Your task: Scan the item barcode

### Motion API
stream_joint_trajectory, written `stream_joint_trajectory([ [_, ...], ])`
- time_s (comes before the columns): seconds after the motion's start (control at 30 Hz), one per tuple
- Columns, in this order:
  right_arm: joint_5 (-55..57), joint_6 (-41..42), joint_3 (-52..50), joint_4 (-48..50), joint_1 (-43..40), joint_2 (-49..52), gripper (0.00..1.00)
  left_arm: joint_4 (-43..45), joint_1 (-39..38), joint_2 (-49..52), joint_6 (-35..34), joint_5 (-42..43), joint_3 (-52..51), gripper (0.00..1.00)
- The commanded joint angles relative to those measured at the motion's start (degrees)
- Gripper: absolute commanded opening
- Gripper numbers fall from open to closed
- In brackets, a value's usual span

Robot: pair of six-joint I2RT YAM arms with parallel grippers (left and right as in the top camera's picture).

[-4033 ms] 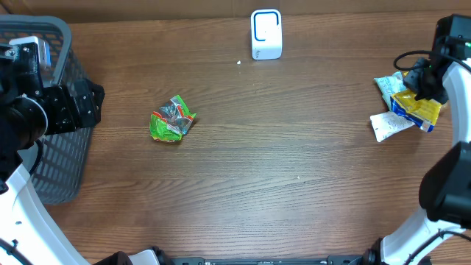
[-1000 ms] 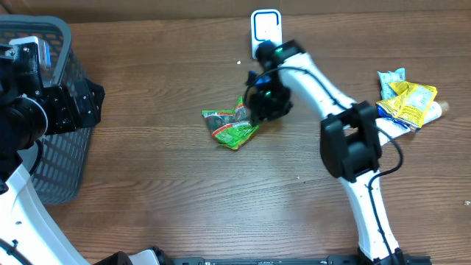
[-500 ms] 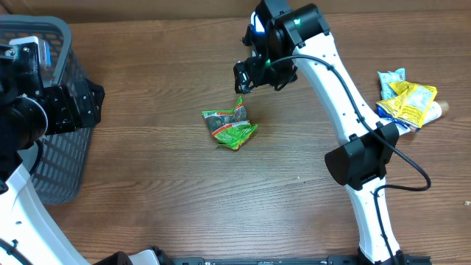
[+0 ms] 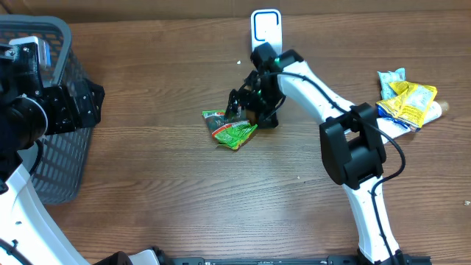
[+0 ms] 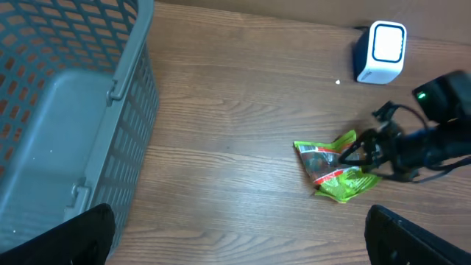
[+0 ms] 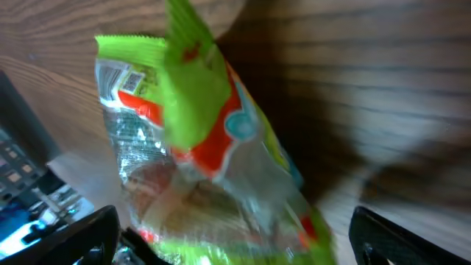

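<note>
The item, a crumpled green and red snack packet (image 4: pixel 231 129), lies on the wooden table below the white scanner (image 4: pixel 266 33). My right gripper (image 4: pixel 237 104) hovers low at the packet's upper right edge. In the right wrist view the packet (image 6: pixel 213 162) fills the frame, with the right gripper (image 6: pixel 235 254) open and a finger on each side of it. At the far left, beside the basket, my left gripper (image 5: pixel 239 254) is open with only bare table between its fingers. From there the packet (image 5: pixel 335 173) and scanner (image 5: pixel 383 50) show to the right.
A grey mesh basket (image 4: pixel 45 158) stands at the left edge, with the left arm over it. A pile of yellow and white packets (image 4: pixel 407 103) lies at the right edge. The right arm (image 4: pixel 346 140) stretches across the right half of the table.
The right gripper opened off the packet, rose toward the scanner, then dropped back beside the packet. The packet has stayed put over the last second. The left arm has not moved.
</note>
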Motion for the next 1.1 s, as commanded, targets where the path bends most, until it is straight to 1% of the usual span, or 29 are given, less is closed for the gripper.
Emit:
stream_joint_trajectory([
  [0.0,-4.22,5.92,-3.15,2.95,1.75,-0.37,0.98,0.09,0.48,0.09,0.83,0.76,-0.15,1.00],
  [0.07,-4.09,6.51,-4.85,4.74,2.56,-0.37,0.93,0.09,0.46,0.09,0.83,0.76,-0.15,1.00],
  [0.1,-3.82,6.56,-5.66,5.66,2.95,-0.37,0.87,0.09,0.46,0.09,0.83,0.76,-0.15,1.00],
  [0.17,-0.31,9.99,-7.74,7.26,3.82,-0.37,0.77,0.09,0.46,0.09,0.81,0.79,-0.15,1.00],
  [0.2,2.12,11.74,-9.18,8.63,4.26,-0.35,0.63,0.09,0.46,0.09,0.81,0.79,-0.15,1.00],
  [0.27,4.52,13.16,-11.74,11.06,4.76,-0.37,0.29,0.09,0.46,0.09,0.83,0.76,-0.15,1.00],
  [0.3,4.55,13.11,-12.92,12.15,4.76,-0.37,0.16,0.09,0.46,0.09,0.81,0.76,-0.15,1.00],
  [0.37,4.11,11.82,-13.64,13.09,4.55,-0.37,0.04,0.09,0.48,0.09,0.81,0.79,-0.15,1.00],
  [0.47,0.22,5.27,-12.13,13.62,2.95,-0.76,0.04,0.09,0.46,0.09,0.81,0.76,-0.15,1.00],
  [0.53,-3.69,-2.14,-9.86,12.70,1.03,-1.84,0.04,0.09,0.46,0.09,0.81,0.76,-0.15,1.00],
  [0.6,-5.27,-8.59,-7.41,10.12,-0.90,-3.50,0.04,0.09,0.46,0.09,0.81,0.76,-0.15,1.00],
  [0.73,-5.35,-25.22,-1.25,1.40,-4.61,-8.68,0.04,0.09,0.48,0.09,0.81,0.76,-0.15,1.00],
  [0.77,-5.11,-34.25,1.53,-2.78,-5.99,-11.72,0.04,0.09,0.46,0.09,0.81,0.79,-0.15,1.00],
  [0.8,-4.63,-38.25,2.73,-4.68,-6.56,-13.31,0.04,0.09,0.46,0.09,0.83,0.76,-0.15,1.00],
  [0.93,-1.75,-48.19,6.03,-9.60,-8.37,-19.15,0.04,0.09,0.48,0.09,0.81,0.76,-0.15,1.00],
  [1.03,1.36,-52.78,6.10,-9.46,-8.98,-23.34,0.04,0.09,0.46,0.09,0.83,0.76,-0.15,1.00],
  [1.07,3.04,-52.96,6.10,-9.11,-9.11,-24.46,0.04,0.09,0.46,0.09,0.81,0.76,-0.15,1.00],
])
